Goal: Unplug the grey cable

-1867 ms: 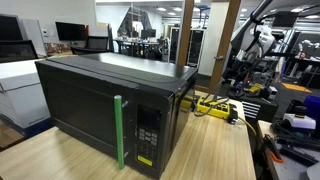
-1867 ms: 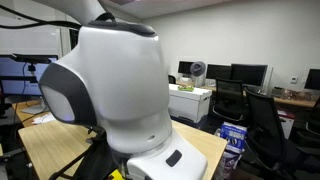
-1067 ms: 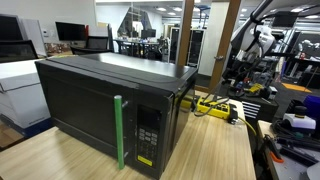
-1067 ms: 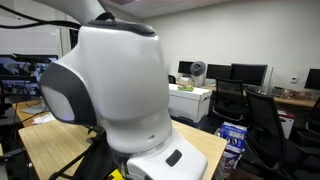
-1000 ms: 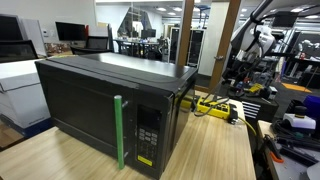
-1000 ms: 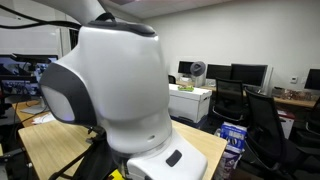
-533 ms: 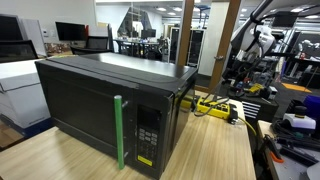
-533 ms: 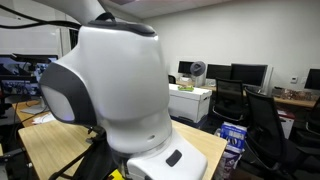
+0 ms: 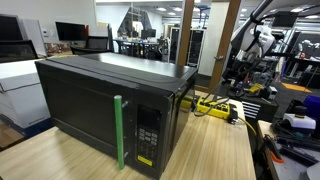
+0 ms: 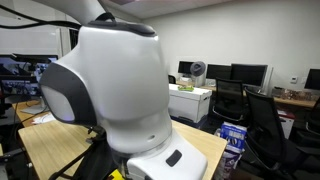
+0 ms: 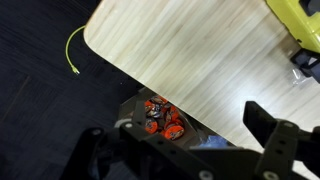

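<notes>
1. The grey cable cannot be picked out with certainty in any view. The likeliest spot is at the yellow power strip point(image 11: 291, 17), where a dark plug-like shape point(image 11: 305, 60) sits just beside it at the edge of the wrist view, too cropped to identify.
2. In an exterior view the power strip point(image 9: 214, 107) lies on the wooden table point(image 9: 215, 150), just behind the black microwave point(image 9: 100, 100), with a dark lead running between the two.
3. The gripper point(image 11: 170, 125) hangs above the table's straight edge, well apart from the power strip. Its jaws are spread wide, and its dark fingers point(image 11: 272, 132) have nothing between them.
4. Under the gripper, below the table edge point(image 11: 180, 50), a box of orange bits point(image 11: 160, 118) stands on the dark floor. A thin yellow-green cord point(image 11: 72, 50) lies further off on that floor.
5. The microwave's door carries an upright green strip point(image 9: 118, 130) next to its keypad.
6. In an exterior view the robot's white arm housing point(image 10: 110, 85) fills most of the frame. Behind it are desks with monitors point(image 10: 248, 73) and a black office chair point(image 10: 268, 125).
</notes>
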Action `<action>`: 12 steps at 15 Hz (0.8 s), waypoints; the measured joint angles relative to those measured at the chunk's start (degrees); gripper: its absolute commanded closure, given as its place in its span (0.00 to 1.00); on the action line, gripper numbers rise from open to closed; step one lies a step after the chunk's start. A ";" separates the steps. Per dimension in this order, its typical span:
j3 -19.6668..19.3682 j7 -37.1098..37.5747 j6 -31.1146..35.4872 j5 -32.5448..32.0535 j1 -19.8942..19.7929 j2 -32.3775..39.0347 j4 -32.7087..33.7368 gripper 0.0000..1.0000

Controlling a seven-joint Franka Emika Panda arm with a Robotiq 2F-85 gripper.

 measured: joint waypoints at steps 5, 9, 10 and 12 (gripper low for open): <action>-4.40 5.52 -0.03 -10.91 3.69 0.01 -0.66 0.00; -9.73 12.19 -5.34 -22.16 8.95 -0.22 -0.55 0.00; -10.55 13.08 -7.53 -23.96 9.86 -0.43 -0.33 0.00; -12.11 14.74 -12.16 -27.32 11.92 -1.31 -0.01 0.00</action>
